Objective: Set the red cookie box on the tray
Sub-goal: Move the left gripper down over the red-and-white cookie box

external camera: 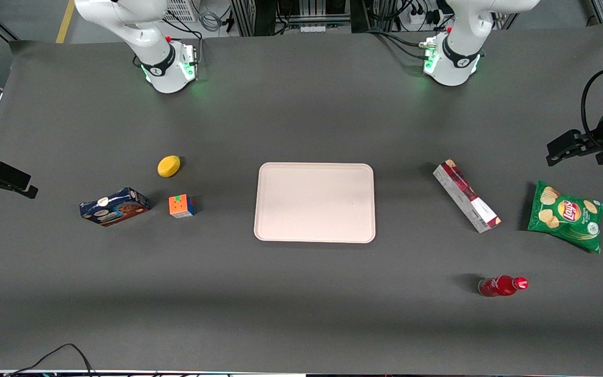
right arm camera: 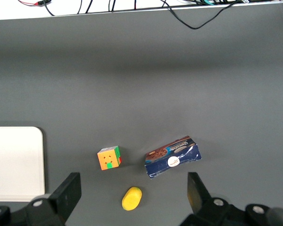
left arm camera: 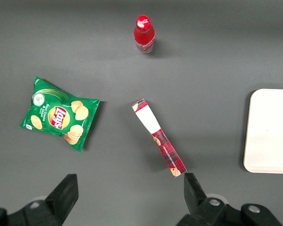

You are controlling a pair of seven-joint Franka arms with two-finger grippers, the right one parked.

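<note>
Where the tabletop [external camera: 301,303] lies nearest the front camera, toward the working arm's end, a red bottle [external camera: 501,286] lies on its side, well apart from everything else. Next, farther from the camera: a green Lay's bag [external camera: 566,215], flat, at the working arm's end; just beside it toward the middle, the red box [external camera: 466,196], flat and askew, white half nearer the camera, dark red half farther, touching nothing. Tray [external camera: 314,202]: pale, at the middle of the tabletop, nothing on it, well apart from the red box. Toward the parked arm's end: a colour cube [external camera: 181,206] near the tray; a blue box [external camera: 114,206] beside the cube; a yellow lemon-like thing [external camera: 168,166] slightly farther from the camera than the cube. Gripper [left arm camera: 130,194]: held high above the tabletop at the working arm's end, farther from the camera than the Lay's bag, touching nothing; jaws wide apart and holding nothing, seen in the wrist view with the red box's dark end close to one finger [left arm camera: 194,190]. Same wrist view shows bottle, bag and one rounded end of the tray.
</note>
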